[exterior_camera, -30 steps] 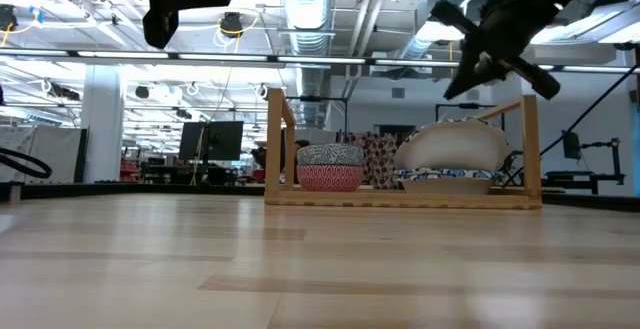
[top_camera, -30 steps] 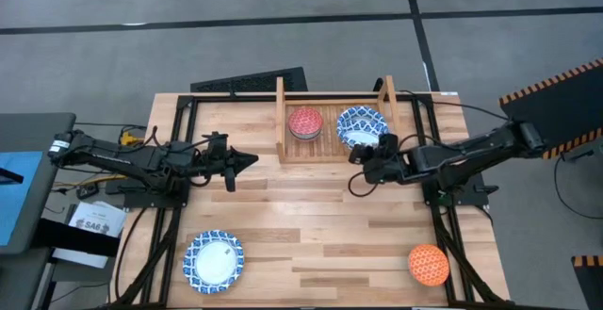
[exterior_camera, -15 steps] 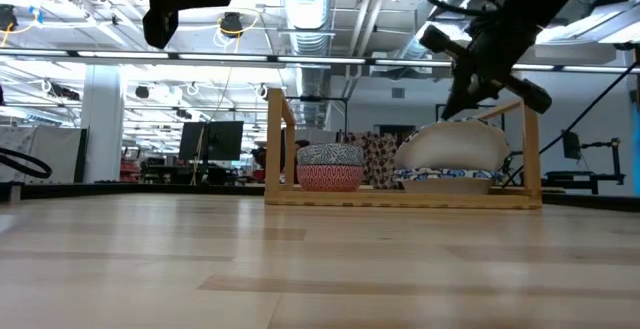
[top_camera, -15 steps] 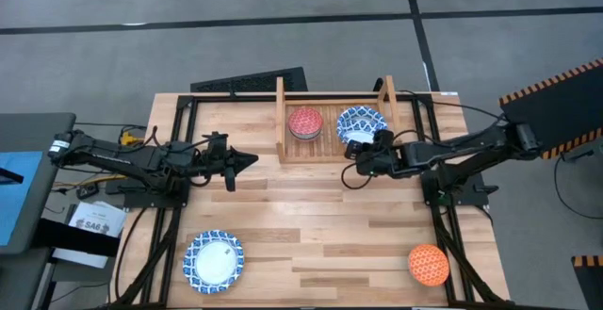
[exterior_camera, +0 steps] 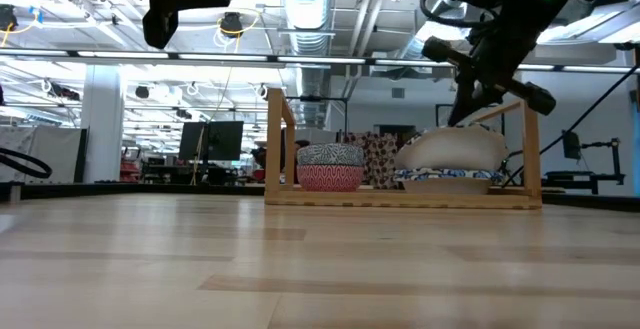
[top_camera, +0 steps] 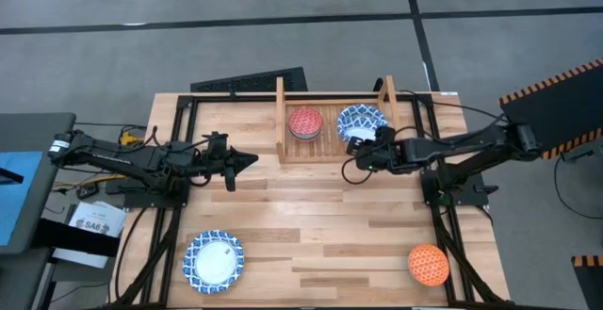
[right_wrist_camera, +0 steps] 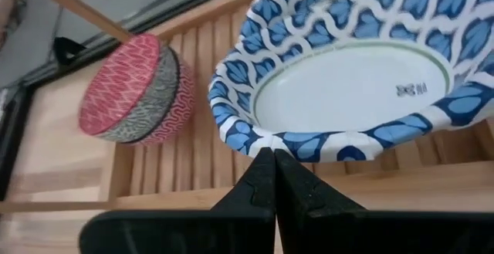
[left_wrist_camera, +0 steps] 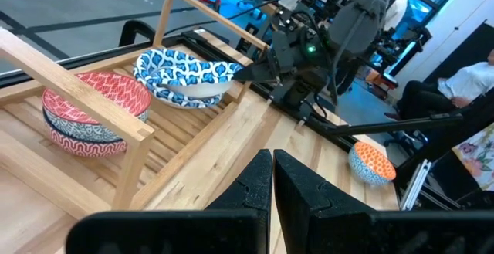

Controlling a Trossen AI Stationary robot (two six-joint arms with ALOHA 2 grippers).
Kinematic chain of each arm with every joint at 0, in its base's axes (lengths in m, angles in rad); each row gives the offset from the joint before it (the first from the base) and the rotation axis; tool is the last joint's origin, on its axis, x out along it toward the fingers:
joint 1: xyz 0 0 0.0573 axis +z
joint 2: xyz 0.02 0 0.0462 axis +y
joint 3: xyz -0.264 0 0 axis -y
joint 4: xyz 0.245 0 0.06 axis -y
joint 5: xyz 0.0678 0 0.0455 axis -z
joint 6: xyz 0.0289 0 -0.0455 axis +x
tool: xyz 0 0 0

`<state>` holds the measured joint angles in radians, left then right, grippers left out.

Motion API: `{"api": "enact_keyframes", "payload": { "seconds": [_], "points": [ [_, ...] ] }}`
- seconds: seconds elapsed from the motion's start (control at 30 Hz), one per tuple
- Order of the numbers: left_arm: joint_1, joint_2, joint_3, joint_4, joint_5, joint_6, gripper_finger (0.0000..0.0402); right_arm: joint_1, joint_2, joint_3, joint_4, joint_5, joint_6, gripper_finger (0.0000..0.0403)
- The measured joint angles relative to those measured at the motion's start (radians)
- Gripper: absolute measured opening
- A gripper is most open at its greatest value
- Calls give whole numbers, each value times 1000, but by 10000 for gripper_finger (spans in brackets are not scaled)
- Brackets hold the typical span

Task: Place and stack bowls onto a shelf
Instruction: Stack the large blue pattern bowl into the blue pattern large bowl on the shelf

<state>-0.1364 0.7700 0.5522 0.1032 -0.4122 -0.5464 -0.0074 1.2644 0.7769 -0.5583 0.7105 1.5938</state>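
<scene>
The wooden shelf [top_camera: 280, 112] stands at the table's far edge. On its left part sits a small stack of bowls with a red one [top_camera: 304, 122] on top. On its right part a wide white bowl with a blue pattern [top_camera: 363, 120] lies tilted on another patterned bowl [exterior_camera: 445, 177]. My right gripper [right_wrist_camera: 272, 156] is shut, and its tips are at that tilted bowl's near rim. My left gripper [top_camera: 252, 159] is shut and hovers over the table left of the shelf. One more white-and-blue bowl [top_camera: 214, 260] and an orange bowl [top_camera: 428, 264] rest on the table's near part. My right gripper has its shut fingertips [right_wrist_camera: 262, 165] at the top of the near rim [right_wrist_camera: 270, 141] of the tilted white-and-blue bowl, coming slanted down from the table's right side. I cannot tell whether they touch it. The bowl rests on the bowl beneath it.
Black metal frame bars [top_camera: 179, 131] run along the table's left and right sides. A dark flat thing [top_camera: 250, 82] lies behind the shelf. The middle of the table between the shelf and the two near bowls is bare wood [top_camera: 320, 225].
My right gripper has moved only slightly, a little lower at the tilted bowl's near rim. The bowls have stayed where they were.
</scene>
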Motion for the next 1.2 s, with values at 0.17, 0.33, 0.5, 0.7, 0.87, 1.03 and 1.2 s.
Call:
{"api": "enact_keyframes", "payload": {
  "seconds": [0.17, 0.33, 0.5, 0.7, 0.87, 1.03, 1.2],
  "points": [
    [0, 0, 0, 0, 0, -1, 0, -48, 0, 0, -18, -60, -30, 17],
    [0, 0, 0, 0, 1, -12, 0, -82, 0, 0, -18, -109, -52, 17],
    [0, 0, 0, -1, 1, -12, 0, -107, 38, -1, -22, -166, -80, 17],
    [0, 0, 0, -4, 2, -19, 0, -106, 154, -2, 7, -191, -21, 20],
    [0, 0, 0, -10, 8, -23, 0, -104, 200, -2, 105, -192, -42, 18],
    [0, 0, 0, -12, 8, -26, 0, -76, 126, 0, 83, -200, -125, 16],
    [0, 0, 0, -18, 3, -26, 0, -24, 62, 1, -70, -178, -82, 16]
  ]
}}
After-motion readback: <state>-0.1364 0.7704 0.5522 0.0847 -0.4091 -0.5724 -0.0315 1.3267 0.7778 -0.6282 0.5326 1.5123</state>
